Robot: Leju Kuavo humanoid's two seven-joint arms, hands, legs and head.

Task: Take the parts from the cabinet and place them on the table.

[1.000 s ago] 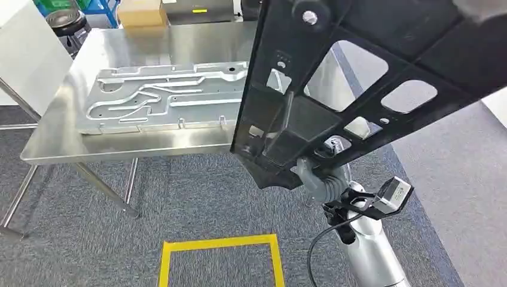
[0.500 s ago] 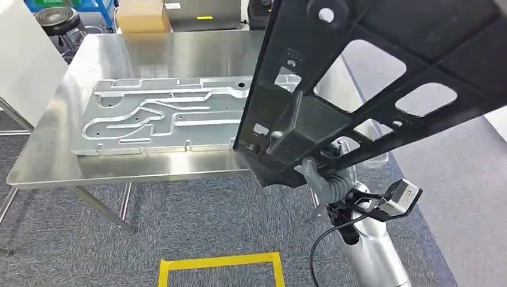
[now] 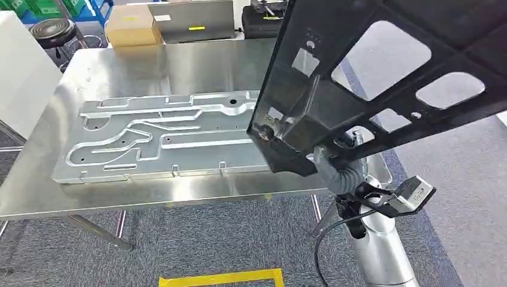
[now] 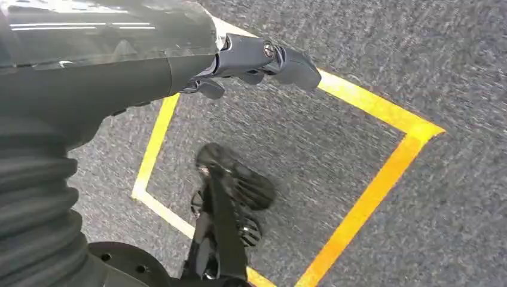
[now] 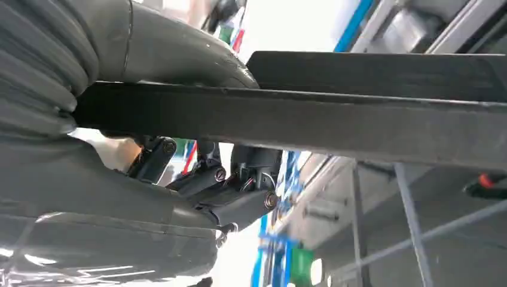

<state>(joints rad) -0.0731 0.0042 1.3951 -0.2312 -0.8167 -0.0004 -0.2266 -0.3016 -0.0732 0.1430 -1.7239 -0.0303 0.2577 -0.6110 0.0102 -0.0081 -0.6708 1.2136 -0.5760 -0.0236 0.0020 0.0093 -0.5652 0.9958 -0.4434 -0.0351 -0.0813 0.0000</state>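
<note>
Risk: the black frame panel (image 3: pixel 382 78), gripped at its low corner by the right hand (image 3: pixel 335 170), rises overhead; its free end could strike the aluminium plate (image 3: pixel 161 137) ahead. Left hand (image 4: pixel 251 60) hangs empty, fingers loosely extended.

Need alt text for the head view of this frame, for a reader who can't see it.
A large black frame part with cut-out openings, held up by the robot's right hand, hangs over the right end of a steel table. A flat machined aluminium plate lies on the table, above grey carpet marked with yellow tape.
</note>
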